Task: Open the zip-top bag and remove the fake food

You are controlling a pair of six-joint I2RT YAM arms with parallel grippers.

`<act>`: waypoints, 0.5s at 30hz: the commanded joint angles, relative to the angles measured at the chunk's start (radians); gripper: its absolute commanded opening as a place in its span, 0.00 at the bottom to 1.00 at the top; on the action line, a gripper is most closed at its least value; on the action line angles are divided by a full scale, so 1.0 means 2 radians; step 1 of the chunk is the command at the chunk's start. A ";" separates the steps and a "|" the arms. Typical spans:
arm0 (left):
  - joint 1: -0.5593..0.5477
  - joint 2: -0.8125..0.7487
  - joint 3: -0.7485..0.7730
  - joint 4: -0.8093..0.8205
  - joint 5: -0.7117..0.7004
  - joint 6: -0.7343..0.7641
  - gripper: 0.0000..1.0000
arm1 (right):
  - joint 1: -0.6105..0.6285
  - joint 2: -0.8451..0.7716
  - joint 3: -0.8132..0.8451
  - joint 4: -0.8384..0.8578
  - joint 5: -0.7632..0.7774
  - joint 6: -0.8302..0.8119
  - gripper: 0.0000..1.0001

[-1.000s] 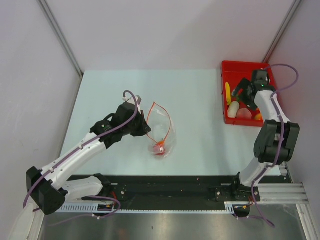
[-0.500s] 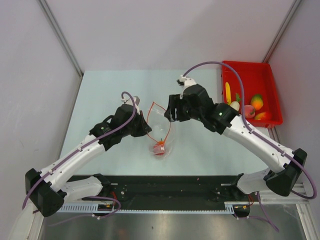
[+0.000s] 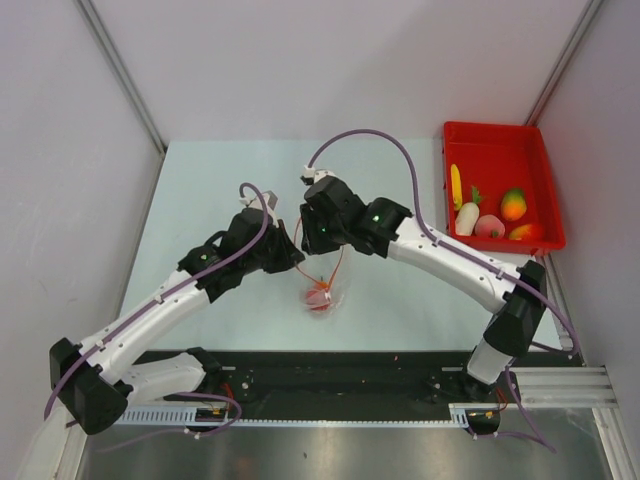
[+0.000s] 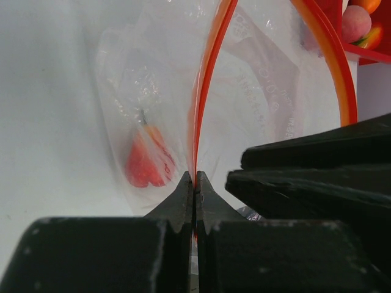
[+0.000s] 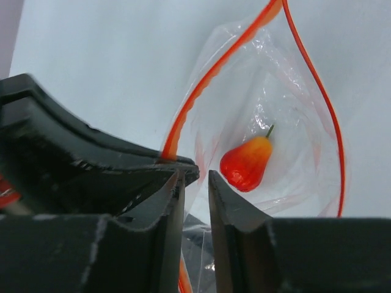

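Note:
The clear zip-top bag (image 3: 327, 262) lies mid-table with its red-orange zip strip (image 4: 204, 85) spread into a loop. One piece of fake food, a red-orange pear-shaped fruit (image 5: 246, 162), lies inside it (image 3: 319, 296). My left gripper (image 3: 296, 262) is shut on the strip's left side (image 4: 195, 178). My right gripper (image 3: 318, 240) sits at the bag's mouth right beside the left one. Its jaws (image 5: 195, 177) stand a narrow gap apart, with clear bag film and a bit of strip between them. More fake food lies in the red tray (image 3: 497, 133).
The tray at the back right holds a white radish (image 3: 466, 216), a yellow piece (image 3: 456, 185), an orange-green fruit (image 3: 513, 203) and a pink piece (image 3: 489, 227). The right arm's body (image 4: 317, 177) crowds the left wrist view. Walls enclose the table.
The right arm has swung from the red tray across to the bag's mouth, and its jaws have narrowed from wide open to a slim gap. The left gripper has kept its hold.

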 commanded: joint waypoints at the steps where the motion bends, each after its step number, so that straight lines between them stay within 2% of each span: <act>1: -0.001 -0.012 0.003 0.024 -0.001 -0.017 0.00 | -0.007 0.015 0.009 -0.011 -0.005 0.025 0.19; 7: -0.001 -0.009 -0.005 0.029 0.001 -0.021 0.00 | -0.010 0.026 -0.037 0.014 -0.013 0.024 0.12; 15: -0.005 -0.011 -0.026 0.031 -0.001 -0.023 0.00 | -0.008 0.060 -0.069 0.021 -0.024 0.014 0.11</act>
